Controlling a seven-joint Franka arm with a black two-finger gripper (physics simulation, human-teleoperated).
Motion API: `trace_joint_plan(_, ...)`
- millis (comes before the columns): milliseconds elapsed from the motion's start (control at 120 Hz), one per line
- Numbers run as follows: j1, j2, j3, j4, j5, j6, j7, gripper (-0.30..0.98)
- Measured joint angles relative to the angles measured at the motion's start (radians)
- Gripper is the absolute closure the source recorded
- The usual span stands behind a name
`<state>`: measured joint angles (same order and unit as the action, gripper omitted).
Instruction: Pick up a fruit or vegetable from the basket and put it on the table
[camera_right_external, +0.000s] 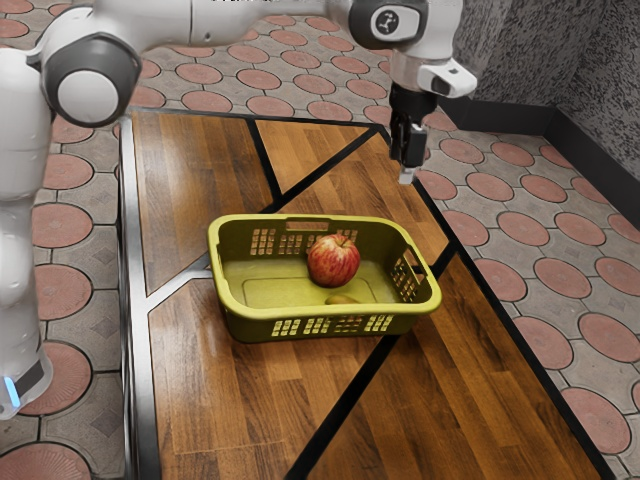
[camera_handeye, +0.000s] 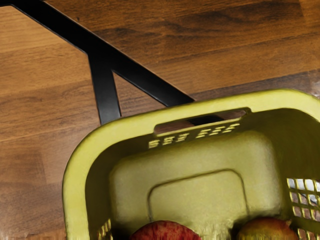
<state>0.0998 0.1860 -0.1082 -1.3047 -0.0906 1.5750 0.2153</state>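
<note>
At the exterior view's left, well apart from the jaws, the white lower part of the arm (camera_right_external: 20, 230) is being seen beside the table (camera_right_external: 230, 400), and its upper links are being extended toward the jaws. Below the jaws, the table's wooden top is being crossed by dark bands. On it, lower than the jaws and reaching farther to the exterior view's left than they do, the yellow-green basket (camera_right_external: 330, 314) is being supported upright, its pierced walls being topped by a smooth rim. Inside the basket, below the jaws and to the exterior view's left of them, the red apple (camera_right_external: 333, 262) is being held by the basket floor. Near it, also lower than the jaws, a second fruit (camera_right_external: 342, 300) is being partly hidden by the basket's wall; in the wrist view green and reddish skin is being shown on it. Farther right, the black gripper (camera_right_external: 406, 177) is being held pointing down in the air, apart from the apple; whether its jaws are being kept apart or together cannot be told. Beyond the jaws, at the exterior view's right, the floor (camera_right_external: 480, 186) of round reddish tiles is being bordered by a mottled grey wall (camera_right_external: 530, 50).
</note>
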Motion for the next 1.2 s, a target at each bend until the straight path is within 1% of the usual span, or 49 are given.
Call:
trace_joint_plan(133, -0.007, -0.1, -0.052, -0.162, 0.026, -0.041, 0.031, 0.0)
trace_joint_plan(183, -0.002, -0.145, -0.077, -0.242, 0.039, -0.036, 0.041, 0.0)
trace_joint_plan(250, -0.007, -0.176, -0.104, -0.316, 0.06, -0.025, 0.053, 0.0)
trace_joint_plan(308, -0.023, -0.211, -0.115, -0.39, 0.073, -0.006, 0.063, 0.0)
trace_joint_plan(375, -0.049, -0.228, -0.119, -0.437, 0.082, 0.014, 0.075, 0.0)
trace_joint_plan(475, -0.059, -0.242, -0.119, -0.466, 0.092, 0.036, 0.094, 0.0)
trace_joint_plan(650, 0.005, -0.248, -0.121, -0.5, 0.108, 0.057, 0.13, 0.0)
trace_joint_plan(742, 0.021, -0.248, -0.138, -0.52, 0.125, 0.076, 0.165, 0.0)
trace_joint_plan(950, -0.018, -0.25, -0.154, -0.563, 0.143, 0.133, 0.289, 0.0)
trace_joint_plan(1058, -0.011, -0.251, -0.156, -0.583, 0.152, 0.167, 0.368, 0.0)
trace_joint_plan(1200, 0.004, -0.252, -0.182, -0.587, 0.166, 0.217, 0.471, 0.0)
